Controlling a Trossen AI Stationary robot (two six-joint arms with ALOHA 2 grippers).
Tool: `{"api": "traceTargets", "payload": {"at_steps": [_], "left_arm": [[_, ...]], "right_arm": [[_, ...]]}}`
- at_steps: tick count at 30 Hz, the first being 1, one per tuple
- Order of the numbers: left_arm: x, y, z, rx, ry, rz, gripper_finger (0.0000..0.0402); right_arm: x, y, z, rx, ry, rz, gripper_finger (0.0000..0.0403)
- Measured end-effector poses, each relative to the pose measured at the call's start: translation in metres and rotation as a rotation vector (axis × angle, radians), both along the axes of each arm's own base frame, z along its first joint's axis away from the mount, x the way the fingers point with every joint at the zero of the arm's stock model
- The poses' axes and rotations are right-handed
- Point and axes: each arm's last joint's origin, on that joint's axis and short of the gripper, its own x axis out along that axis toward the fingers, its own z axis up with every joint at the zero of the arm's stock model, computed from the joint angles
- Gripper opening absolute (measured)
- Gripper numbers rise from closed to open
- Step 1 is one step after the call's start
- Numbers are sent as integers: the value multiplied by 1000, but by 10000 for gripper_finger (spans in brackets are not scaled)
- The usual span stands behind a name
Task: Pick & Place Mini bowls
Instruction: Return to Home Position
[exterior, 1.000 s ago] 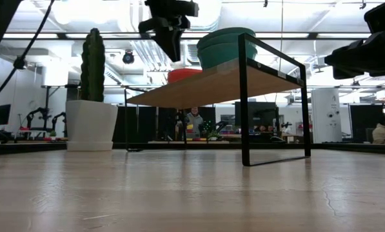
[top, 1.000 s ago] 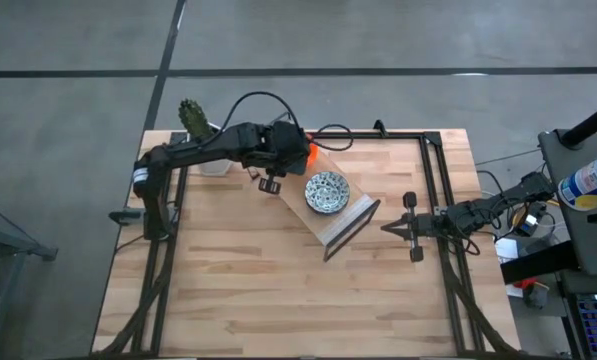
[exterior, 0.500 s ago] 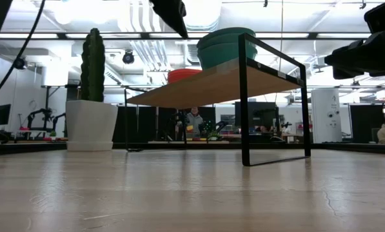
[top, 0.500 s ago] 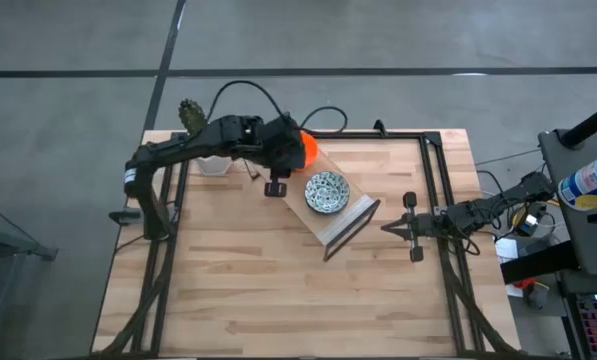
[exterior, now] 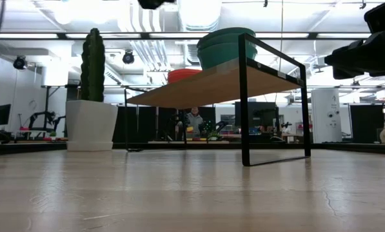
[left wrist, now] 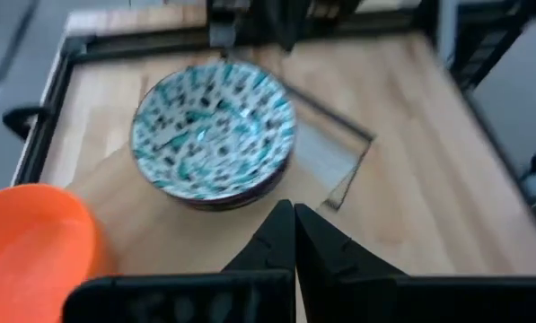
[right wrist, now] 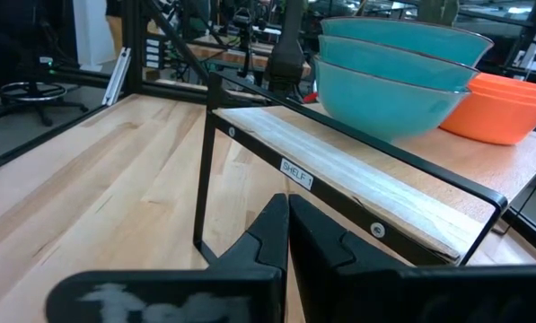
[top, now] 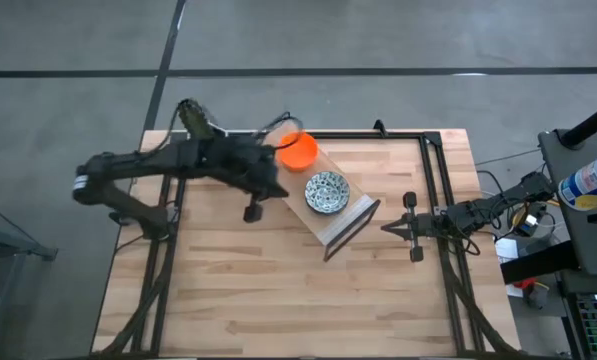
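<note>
Jaws, left: pressed together with nothing between them, hanging over bare tabletop just beside the shelf and clear of its frame; the left arm reaches across from the tabletop's left edge. Jaws, right: likewise closed and empty, near the right edge of the tabletop, pointed at the shelf and apart from it; the right arm waits there. Patterned bowls: white with blue-green flowers, nested in one stack on the shelf board, outsides plain teal in the right wrist view. Orange bowls: nested in a second stack on the same board, just beside the patterned stack, at the end nearest the left arm. Exact count per stack cannot be read; at least two rims show in each. No bowl is seen on the tabletop, so the placing looks complete and only the retreat to rest appears to remain. Cactus pot: upright at the far left corner, close to the left arm's elbow line. Handling note, as judgement: hold the left jaws closed, gain height before swinging inward, keep wrist and trailing cable off the orange stack and the shelf's black frame, and fold the elbow without sweeping the cactus. A slow, even fold suits, since nested bowls on a raised board would likely shift under a knock.
</note>
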Motion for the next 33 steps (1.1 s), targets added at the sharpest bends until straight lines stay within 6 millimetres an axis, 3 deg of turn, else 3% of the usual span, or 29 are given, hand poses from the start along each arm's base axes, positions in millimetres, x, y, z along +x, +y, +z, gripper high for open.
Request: {"api": "traceTargets", "payload": {"at_steps": [7,14,22,33], "left_arm": [[-53,-25,-35,-102,-219,-17,0],[-93,-31,-88,-211,-391,-6,0],[-119,-31,-144,-248,-505,-3,0],[-145,-29,-176,-237,-568,48,0]], "right_arm": [[0,0,0,0,0,0,8],[0,0,0,-6,0,0,8],[0,0,0,-11,0,1,8],[-1,-1,4,75,-40,-6,8]]}}
